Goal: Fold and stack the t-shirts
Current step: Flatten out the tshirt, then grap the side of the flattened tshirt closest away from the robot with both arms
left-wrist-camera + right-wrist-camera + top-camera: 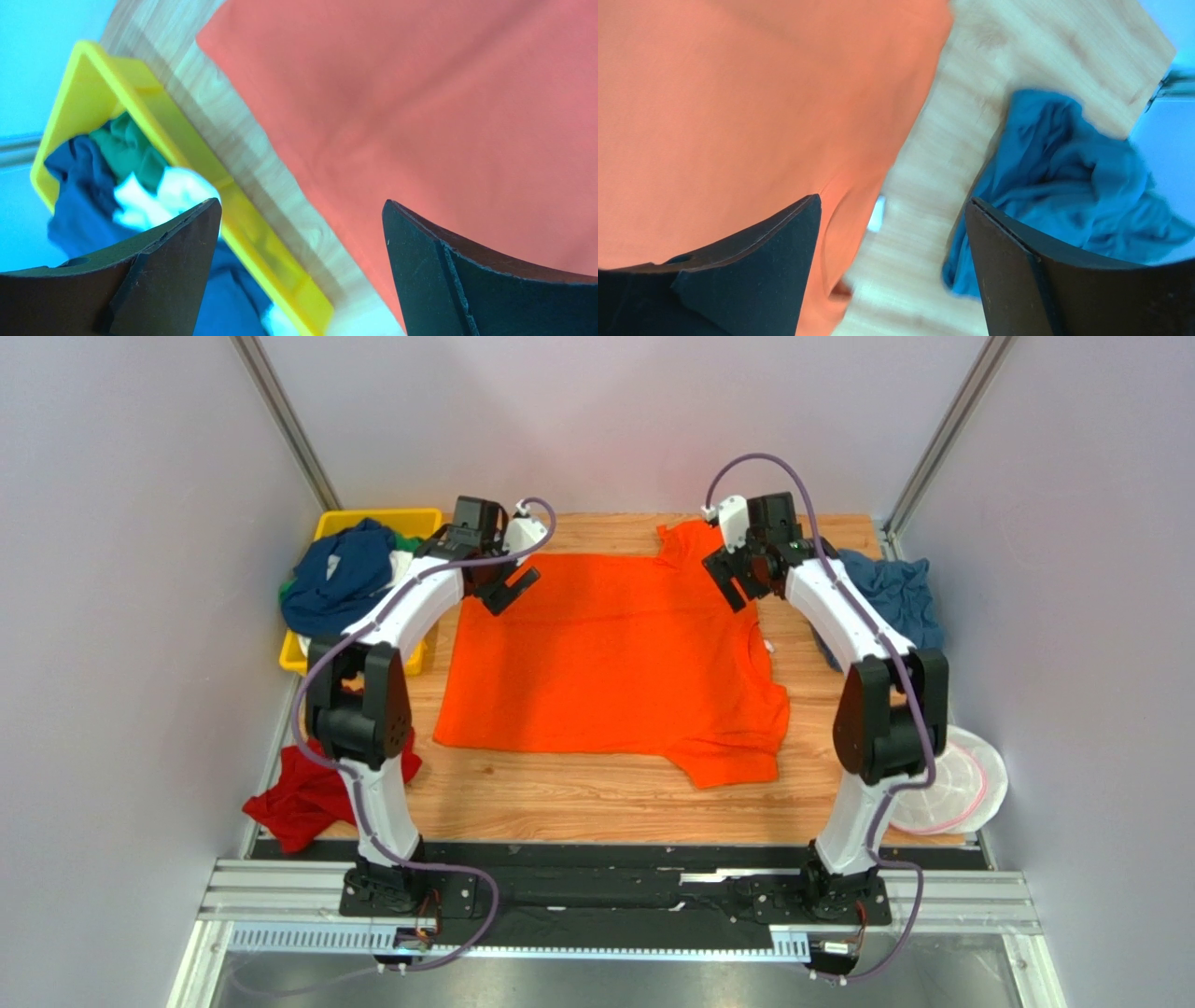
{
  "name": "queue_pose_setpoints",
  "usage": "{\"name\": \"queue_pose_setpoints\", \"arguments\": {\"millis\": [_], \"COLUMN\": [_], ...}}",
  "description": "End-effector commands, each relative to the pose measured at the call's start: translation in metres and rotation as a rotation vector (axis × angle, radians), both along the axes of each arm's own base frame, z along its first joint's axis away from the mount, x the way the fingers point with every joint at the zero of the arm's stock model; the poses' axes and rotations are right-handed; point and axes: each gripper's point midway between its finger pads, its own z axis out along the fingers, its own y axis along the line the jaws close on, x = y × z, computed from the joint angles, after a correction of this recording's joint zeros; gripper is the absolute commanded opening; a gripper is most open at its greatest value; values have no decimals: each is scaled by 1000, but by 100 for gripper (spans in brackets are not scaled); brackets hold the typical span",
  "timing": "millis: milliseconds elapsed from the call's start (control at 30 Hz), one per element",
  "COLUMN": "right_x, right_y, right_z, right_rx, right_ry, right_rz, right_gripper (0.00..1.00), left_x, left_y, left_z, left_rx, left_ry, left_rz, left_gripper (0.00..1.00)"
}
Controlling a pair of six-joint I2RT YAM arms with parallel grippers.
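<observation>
T-shirts (341,574) navy, green, white, heaped in yellow tray (407,517)

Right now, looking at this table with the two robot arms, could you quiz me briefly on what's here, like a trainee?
1. True or false: the bright orange cloth t-shirt lies spread out on the wooden table.
2. What holds the heap of crumpled shirts at the left? A) yellow plastic tray B) cardboard box C) wicker basket
3. Fill in: the left gripper and the right gripper both stand ____, holding nothing.
Key: 1 true; 2 A; 3 open.
</observation>
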Motion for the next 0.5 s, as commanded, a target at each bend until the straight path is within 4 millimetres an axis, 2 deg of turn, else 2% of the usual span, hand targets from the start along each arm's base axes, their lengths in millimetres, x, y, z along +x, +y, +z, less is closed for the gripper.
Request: {"name": "queue_pose_setpoints", "arguments": {"millis": [0, 33, 67, 100, 133, 167, 200, 333, 367, 467], "right_x": [-75, -90, -119, -136, -152, -165, -188, -238, -245, -276], "right_y": [3, 0, -5, -6, -9, -13, -19, -31, -32, -33], "right_z": [-6, -13, -34, -30, -34, -37, -41, -42, -41, -44], "right_rx": [-23, -36, -60, -66, -86, -99, -109, -124, -120, -89], "right_ry": [124, 160, 252, 254, 285, 295, 304, 317, 317, 357], "right_rz": [85, 100, 120, 141, 167, 173, 180, 212, 215, 233], "right_gripper": [80, 79, 79, 77, 77, 76, 76, 75, 75, 75], "left_x": [-43, -59, -68, -77, -92, -99, -112, -142, -150, -166], "left_y": [3, 6, 8, 11, 14, 15, 18, 19, 20, 20], "left_z": [32, 19, 20, 32, 21, 22, 24, 28, 33, 23], "left_rx": [-32, -20, -18, -21, -18, -20, -26, -62, -72, -87], "left_ry": [-20, 16, 16, -11, 18, 15, 9, 1, -6, 28], "left_rz": [-30, -43, -45, -47, -50, -51, -49, -59, -64, -62], "left_gripper": [94, 94, 94, 93, 93, 93, 93, 93, 93, 93]}}
